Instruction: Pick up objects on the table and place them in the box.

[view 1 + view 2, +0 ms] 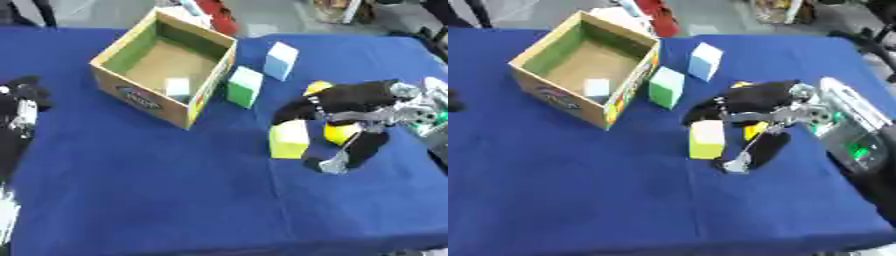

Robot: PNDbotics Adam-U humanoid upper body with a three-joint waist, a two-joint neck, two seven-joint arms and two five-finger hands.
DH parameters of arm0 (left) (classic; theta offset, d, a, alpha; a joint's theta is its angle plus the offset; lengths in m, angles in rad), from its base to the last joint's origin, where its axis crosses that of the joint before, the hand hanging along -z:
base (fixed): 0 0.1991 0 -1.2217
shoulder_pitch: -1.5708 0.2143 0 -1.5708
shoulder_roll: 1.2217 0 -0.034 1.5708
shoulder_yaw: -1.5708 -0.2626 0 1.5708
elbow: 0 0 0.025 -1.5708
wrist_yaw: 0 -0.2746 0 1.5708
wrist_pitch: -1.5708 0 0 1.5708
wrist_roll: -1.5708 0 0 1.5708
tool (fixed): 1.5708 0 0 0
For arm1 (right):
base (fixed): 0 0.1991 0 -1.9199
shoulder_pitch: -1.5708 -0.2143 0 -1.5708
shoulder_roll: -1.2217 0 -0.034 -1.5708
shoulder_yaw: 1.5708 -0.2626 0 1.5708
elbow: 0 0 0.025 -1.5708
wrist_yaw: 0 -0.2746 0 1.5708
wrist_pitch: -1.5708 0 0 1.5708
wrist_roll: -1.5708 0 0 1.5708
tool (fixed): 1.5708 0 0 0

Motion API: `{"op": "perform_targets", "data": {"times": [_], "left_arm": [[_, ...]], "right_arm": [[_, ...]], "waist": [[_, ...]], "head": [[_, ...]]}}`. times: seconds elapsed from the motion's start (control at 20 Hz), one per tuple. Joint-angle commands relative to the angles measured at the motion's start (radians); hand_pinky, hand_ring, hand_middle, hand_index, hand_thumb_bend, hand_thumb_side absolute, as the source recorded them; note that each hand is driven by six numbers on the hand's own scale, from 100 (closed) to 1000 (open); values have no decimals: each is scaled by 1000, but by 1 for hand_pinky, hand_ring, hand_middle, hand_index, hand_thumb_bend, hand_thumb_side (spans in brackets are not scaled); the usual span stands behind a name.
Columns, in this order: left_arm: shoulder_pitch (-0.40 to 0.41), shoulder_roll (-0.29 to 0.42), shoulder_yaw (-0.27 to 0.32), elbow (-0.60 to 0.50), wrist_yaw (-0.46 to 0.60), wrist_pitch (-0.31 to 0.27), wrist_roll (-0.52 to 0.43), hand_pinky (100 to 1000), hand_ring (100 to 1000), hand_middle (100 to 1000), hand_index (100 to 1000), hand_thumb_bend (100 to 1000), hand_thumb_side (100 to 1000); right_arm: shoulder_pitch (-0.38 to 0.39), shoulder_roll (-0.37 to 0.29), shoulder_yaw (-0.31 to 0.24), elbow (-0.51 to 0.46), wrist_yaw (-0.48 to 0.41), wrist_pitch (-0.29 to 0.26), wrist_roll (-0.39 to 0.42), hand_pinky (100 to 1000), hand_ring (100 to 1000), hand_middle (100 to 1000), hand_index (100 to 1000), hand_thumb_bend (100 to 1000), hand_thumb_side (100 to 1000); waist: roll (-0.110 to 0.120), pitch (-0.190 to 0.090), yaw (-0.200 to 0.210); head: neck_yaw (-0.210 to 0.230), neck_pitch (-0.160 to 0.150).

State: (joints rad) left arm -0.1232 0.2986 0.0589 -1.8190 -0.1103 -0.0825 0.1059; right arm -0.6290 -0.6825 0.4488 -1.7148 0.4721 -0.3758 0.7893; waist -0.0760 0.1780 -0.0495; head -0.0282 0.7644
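Yellow block (289,139) sits mid-table just left of your right hand's (350,107) spread fingers, not yet gripped: move to it and close on it, then lift toward the box (143,94) at the far-left corner.

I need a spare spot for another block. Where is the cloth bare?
Bare: the wide near stretch of blue cloth in front of the cardboard box and yellow block. Crowded: between the box, green block, pale blue block and right hand.

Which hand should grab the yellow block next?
The right hand, probably: its fingers are already beside the yellow block. The left hand sits far off at the table's left edge, beyond the box.
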Motion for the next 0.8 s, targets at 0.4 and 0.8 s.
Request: {"op": "perform_targets", "data": {"times": [0.4, 0.8], "left_arm": [[-4, 16, 2, -14, 1, -2, -5, 680, 587, 588, 781, 100, 702], [-5, 15, 1, -14, 2, -2, -6, 680, 587, 587, 781, 100, 702]], "right_arm": [[-47, -4, -31, -1, 10, -20, 15, 866, 944, 963, 1000, 211, 497], [-53, 29, -27, 90, 13, -9, -10, 855, 935, 965, 1000, 180, 536]], "waist": [[-11, -31, 2], [-11, -31, 6]], "head": [[-1, -6], [-4, -4]]}}
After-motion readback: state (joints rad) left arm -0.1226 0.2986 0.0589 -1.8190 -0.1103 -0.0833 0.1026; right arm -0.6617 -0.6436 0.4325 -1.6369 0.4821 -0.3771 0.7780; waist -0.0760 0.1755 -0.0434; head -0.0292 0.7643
